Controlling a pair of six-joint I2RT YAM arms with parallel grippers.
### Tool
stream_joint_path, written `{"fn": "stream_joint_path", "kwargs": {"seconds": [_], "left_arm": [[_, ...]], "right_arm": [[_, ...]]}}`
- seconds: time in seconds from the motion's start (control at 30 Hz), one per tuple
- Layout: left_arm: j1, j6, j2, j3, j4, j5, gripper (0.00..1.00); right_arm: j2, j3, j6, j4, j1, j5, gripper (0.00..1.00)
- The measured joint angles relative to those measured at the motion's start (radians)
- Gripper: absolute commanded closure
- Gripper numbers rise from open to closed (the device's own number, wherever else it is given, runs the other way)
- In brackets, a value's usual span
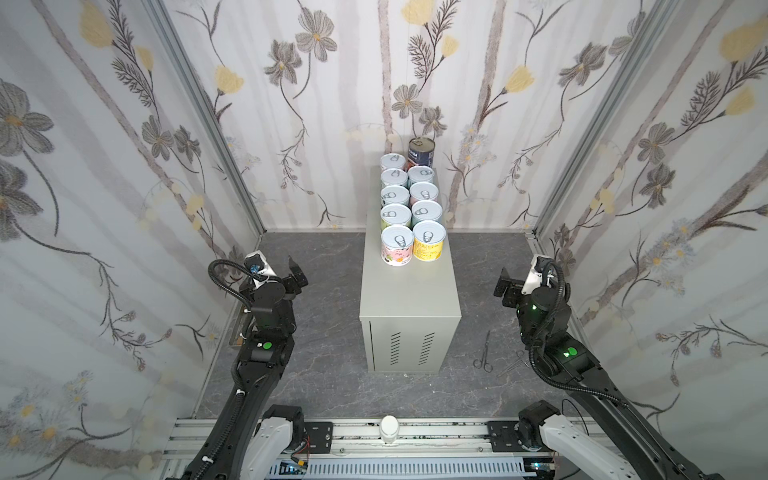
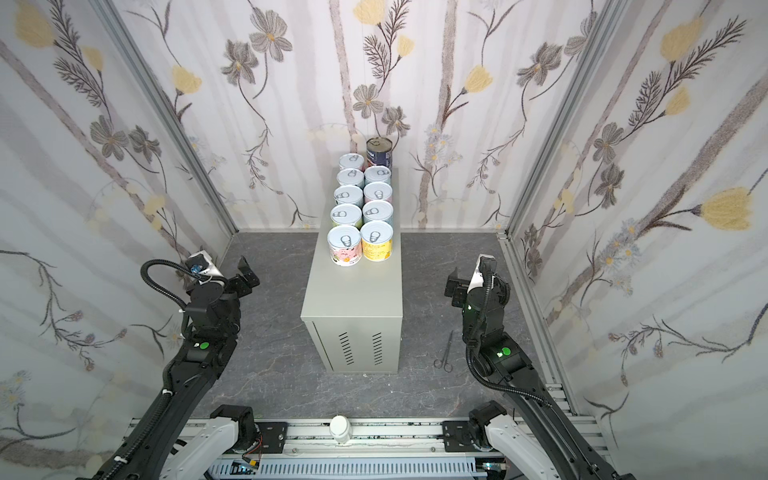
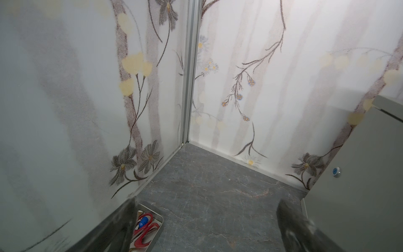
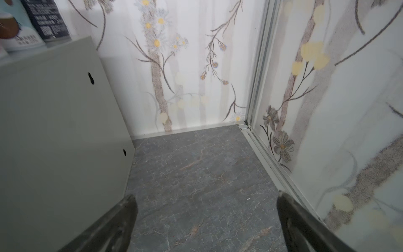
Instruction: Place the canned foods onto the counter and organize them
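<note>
The canned foods stand in two neat rows on the far half of the counter (image 1: 409, 299) in both top views. Several are short cans with white pull-tab lids; a pink-labelled one (image 1: 397, 246) and a yellow one (image 1: 429, 243) are nearest. A taller dark can (image 1: 421, 151) stands at the back. My left gripper (image 1: 297, 272) hovers open and empty left of the counter, my right gripper (image 1: 505, 286) open and empty to its right. The left wrist view shows the left gripper (image 3: 207, 204) over bare floor beside the counter (image 3: 359, 174). The right gripper (image 4: 205, 198) likewise sits beside the counter (image 4: 54, 131), with can bottoms (image 4: 13, 26) above.
Small metal scissors (image 1: 484, 353) and another thin metal tool (image 1: 515, 361) lie on the dark marbled floor right of the counter. A metal tray (image 3: 160, 220) with red scissors (image 3: 144, 229) sits by the left wall. Floral walls close in three sides.
</note>
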Motion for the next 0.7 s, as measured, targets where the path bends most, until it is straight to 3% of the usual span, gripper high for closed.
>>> {"fn": "stream_joint_path", "kwargs": {"seconds": [0.3, 0.53, 0.7], "left_arm": [[0.043, -0.005, 0.053, -0.297, 0.344, -0.071, 0.0], [0.053, -0.011, 0.148, -0.41, 0.585, -0.076, 0.0], [0.053, -0.027, 0.299, -0.442, 0.744, -0.035, 0.0]], "right_arm": [[0.017, -0.06, 0.036, 0.01, -0.074, -0.158, 0.0], [0.039, -0.064, 0.046, 0.039, -0.093, -0.247, 0.0], [0.037, -0.063, 0.055, 0.051, -0.093, -0.291, 0.0]]}}
